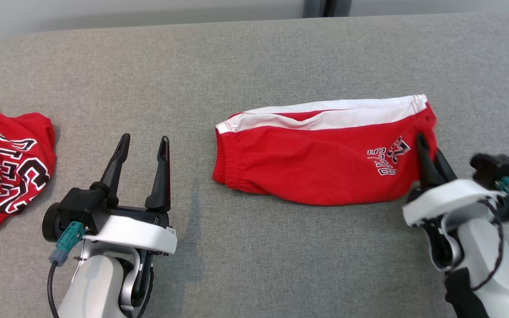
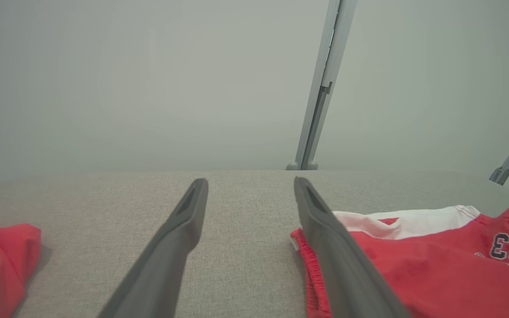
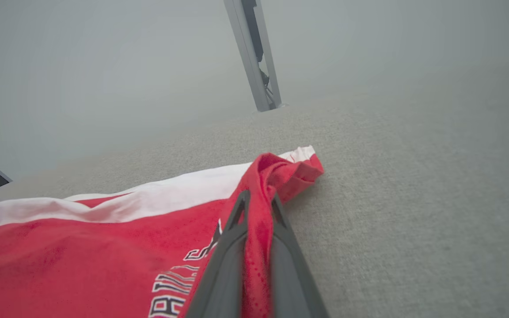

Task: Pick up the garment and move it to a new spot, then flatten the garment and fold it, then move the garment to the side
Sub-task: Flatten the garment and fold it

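**1. Left gripper (image 1: 145, 139), two long dark fingers on a pale arm.** Nearest the robot, on its left. The jaws are spread wide and hold nothing. The fingers point away over the bare cloth of the counter.

**2. Right gripper (image 1: 429, 148), same pattern.** Near, on the robot's right. The jaws are pressed together, pinching a bunched fold of red cloth at the right-hand end of item 3. The right wrist view shows the fabric rising between the fingertips.

**3. Red shorts (image 1: 307, 163), soft knit, white band along the far edge, dark lettering and a number near one end.**
- Position: mid-counter, right of centre, lying flat.
- Long axis: left to right across the robot's front.
- Ends: the gathered elastic waistband (image 1: 224, 154) is the left end. The printed end is the right end, in the right jaws.
- Relation to the left jaws: the waistband lies ahead of them and to their right, apart from them.
- Judgement: the right arm has the only hold, so a fold or carry would probably run leftward along this axis. The left arm is the nearer one to the free waistband end.

**4. Crumpled red jersey (image 1: 7, 163), black-and-white lettering.** At the counter's left edge, well apart from the shorts.

**5. Grey woven-fabric counter (image 1: 254, 66).** Bare beyond the shorts.

**6. Grey metal post (image 1: 320, 8).** Past the far edge.
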`<state>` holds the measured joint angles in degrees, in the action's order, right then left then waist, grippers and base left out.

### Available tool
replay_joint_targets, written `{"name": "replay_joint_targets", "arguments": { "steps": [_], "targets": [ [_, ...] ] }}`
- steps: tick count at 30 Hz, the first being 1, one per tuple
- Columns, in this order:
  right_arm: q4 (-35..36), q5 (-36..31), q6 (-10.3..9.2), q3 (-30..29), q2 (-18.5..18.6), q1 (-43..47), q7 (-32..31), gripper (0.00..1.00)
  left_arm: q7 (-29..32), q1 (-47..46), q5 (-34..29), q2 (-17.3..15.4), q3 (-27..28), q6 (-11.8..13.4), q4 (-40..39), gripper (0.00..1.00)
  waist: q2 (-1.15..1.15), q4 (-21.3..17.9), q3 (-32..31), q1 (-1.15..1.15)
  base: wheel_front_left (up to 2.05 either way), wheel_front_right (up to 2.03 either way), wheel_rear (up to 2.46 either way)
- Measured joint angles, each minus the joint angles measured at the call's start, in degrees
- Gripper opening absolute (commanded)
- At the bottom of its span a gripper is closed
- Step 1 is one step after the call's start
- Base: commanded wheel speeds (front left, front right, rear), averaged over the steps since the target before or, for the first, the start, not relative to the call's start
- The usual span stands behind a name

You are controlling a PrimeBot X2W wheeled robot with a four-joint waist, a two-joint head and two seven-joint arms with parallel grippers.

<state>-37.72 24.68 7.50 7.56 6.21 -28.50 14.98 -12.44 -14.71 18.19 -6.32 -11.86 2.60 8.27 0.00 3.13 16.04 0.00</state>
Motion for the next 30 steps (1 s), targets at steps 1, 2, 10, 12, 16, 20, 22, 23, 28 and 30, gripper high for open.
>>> {"name": "replay_joint_targets", "arguments": {
  "steps": [1, 2, 10, 12, 16, 20, 22, 23, 28, 30],
  "targets": [
    [0.8, -0.4, 0.0, 1.0, -0.4, -0.8, 0.0, 0.0, 0.2, 0.0, 0.0, 0.0, -0.1, 0.0, -0.1, 1.0, 0.0, -0.1, -0.1, 0.0, 0.0, 0.0, 0.0],
    [1.8, -1.0, 0.0, 2.2, -0.7, -1.6, 0.0, 0.0, 0.2, 0.1, 0.0, -0.1, -0.1, 0.1, -0.2, 1.0, 0.0, -0.1, -0.2, 0.0, 0.0, 0.0, 0.0],
    [8.3, -2.6, 0.01, 13.6, -3.1, -5.2, -4.0, 0.0, 0.6, 0.1, 0.4, 0.0, -1.0, 0.1, -0.3, 1.0, 0.0, 0.3, -0.9, 0.0, 0.0, 0.0, 0.0],
    [9.1, -1.5, 0.0, 17.1, -3.3, -5.8, -5.0, 0.0, 0.6, 0.1, 0.5, 0.2, -1.5, 0.0, -0.1, 1.0, 0.0, 0.9, -0.9, 0.0, 0.0, 0.0, 0.0],
    [9.7, 3.7, 0.0, 25.3, -3.4, -6.6, -5.8, 0.0, 0.5, 0.1, 0.8, 0.7, -2.2, -0.1, 0.3, 1.0, 0.0, 2.5, -0.8, 0.0, 0.0, 0.0, 0.0],
    [8.8, 8.3, 0.0, 32.8, -3.4, -6.8, -5.6, 0.0, 0.2, 0.0, 1.2, 1.1, -2.8, -0.3, 0.9, 1.0, 0.0, 4.2, -0.5, 0.0, 0.0, 0.0, 0.0],
    [7.7, 9.7, 0.0, 35.7, -3.5, -7.0, -5.2, 0.0, 0.0, 0.0, 1.3, 1.2, -2.9, -0.3, 1.2, 1.0, 0.0, 4.8, -0.2, 0.0, 0.0, 0.0, 0.0],
    [6.8, 11.4, 0.0, 37.6, -3.5, -7.3, -4.3, 0.0, -0.2, -0.1, 1.4, 1.2, -3.1, -0.3, 1.6, 1.0, 0.0, 5.2, 0.1, 0.0, 0.0, 0.0, 0.0],
    [3.7, 12.7, 0.0, 40.9, -3.4, -9.0, -3.2, 0.4, -0.5, -0.3, 1.5, 1.3, -3.2, -0.3, 2.3, 1.0, 0.0, 5.4, 0.4, 0.0, 0.0, 0.0, 0.0],
    [3.1, 12.7, 0.0, 41.7, -3.4, -9.4, -2.8, 1.0, -0.7, -0.4, 1.5, 1.2, -3.3, -0.2, 2.5, 1.0, 0.0, 5.2, 0.4, 0.0, 0.0, 0.0, 0.0]
  ]
}}
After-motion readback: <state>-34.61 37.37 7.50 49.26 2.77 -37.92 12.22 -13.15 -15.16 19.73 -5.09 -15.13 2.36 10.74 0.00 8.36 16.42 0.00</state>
